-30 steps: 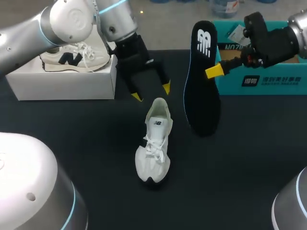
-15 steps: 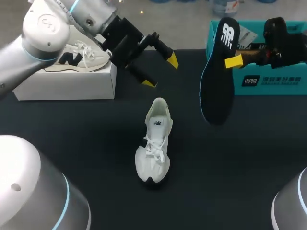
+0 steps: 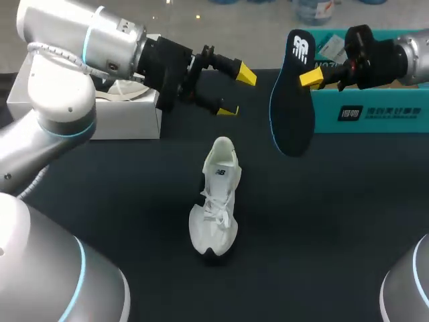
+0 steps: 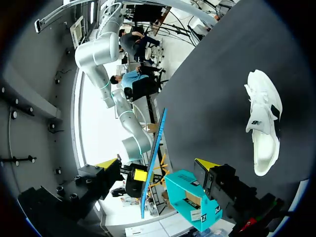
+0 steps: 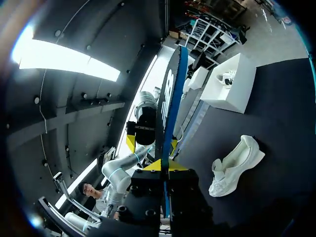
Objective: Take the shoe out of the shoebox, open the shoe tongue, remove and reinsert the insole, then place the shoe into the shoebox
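One light, bendy-looking insole (image 3: 292, 114) sits pinched in your right gripper (image 3: 307, 78), left gripper (image 3: 236, 92) spread empty; hold near its logo end.

A white lace-up fabric sneaker (image 3: 216, 201) lies mid-frame on the black table (image 3: 335, 235). A white rectangular cardboard box (image 3: 127, 119) stands upper left and a teal cardboard shoebox (image 3: 375, 111) upper right. A black foam insole (image 3: 293, 107) hangs between them, beside the shoebox.
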Tool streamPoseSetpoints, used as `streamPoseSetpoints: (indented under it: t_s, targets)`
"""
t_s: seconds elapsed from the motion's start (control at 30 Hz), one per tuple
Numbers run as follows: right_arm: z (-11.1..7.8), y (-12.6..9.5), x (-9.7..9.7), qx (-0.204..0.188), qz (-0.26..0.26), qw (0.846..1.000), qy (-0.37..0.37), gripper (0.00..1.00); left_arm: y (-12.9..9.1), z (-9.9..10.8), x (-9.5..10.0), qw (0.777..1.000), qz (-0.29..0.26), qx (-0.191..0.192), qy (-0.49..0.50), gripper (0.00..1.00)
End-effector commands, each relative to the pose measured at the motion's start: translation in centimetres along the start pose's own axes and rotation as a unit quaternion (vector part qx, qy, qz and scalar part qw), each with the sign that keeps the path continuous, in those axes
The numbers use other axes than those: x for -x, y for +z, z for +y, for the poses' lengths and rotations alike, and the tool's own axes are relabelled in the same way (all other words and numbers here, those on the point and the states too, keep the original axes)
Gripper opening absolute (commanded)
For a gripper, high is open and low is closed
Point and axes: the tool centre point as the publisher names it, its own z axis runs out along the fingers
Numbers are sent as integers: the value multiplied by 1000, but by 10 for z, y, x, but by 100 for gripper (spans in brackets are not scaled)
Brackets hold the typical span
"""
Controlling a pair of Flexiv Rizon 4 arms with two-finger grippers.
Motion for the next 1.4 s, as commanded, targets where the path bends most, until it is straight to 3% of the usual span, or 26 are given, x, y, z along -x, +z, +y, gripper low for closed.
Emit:
streamPoseSetpoints:
  t_s: [0.03,0.33,0.7,0.93,1.07,1.13,1.4]
  targets:
    - [12,4,9,-55,25,998,10,0,21,-1,-3,982,-135,109,68,100]
    - [17,17,5,-60,35,997,19,0,49,8,3,979,-130,118,103,100]
    - [9,16,12,-71,25,997,27,0,48,6,4,984,-92,125,84,100]
    - [4,15,19,-101,-18,993,60,0,56,13,-4,984,-81,139,79,100]
    - [3,13,19,-98,-40,992,69,0,61,12,-8,983,-74,143,82,97]
    - [1,10,18,-94,-53,991,77,0,64,12,-11,983,-71,148,82,82]
    - [-2,13,21,-64,-47,993,90,0,74,18,-19,977,-82,182,80,57]
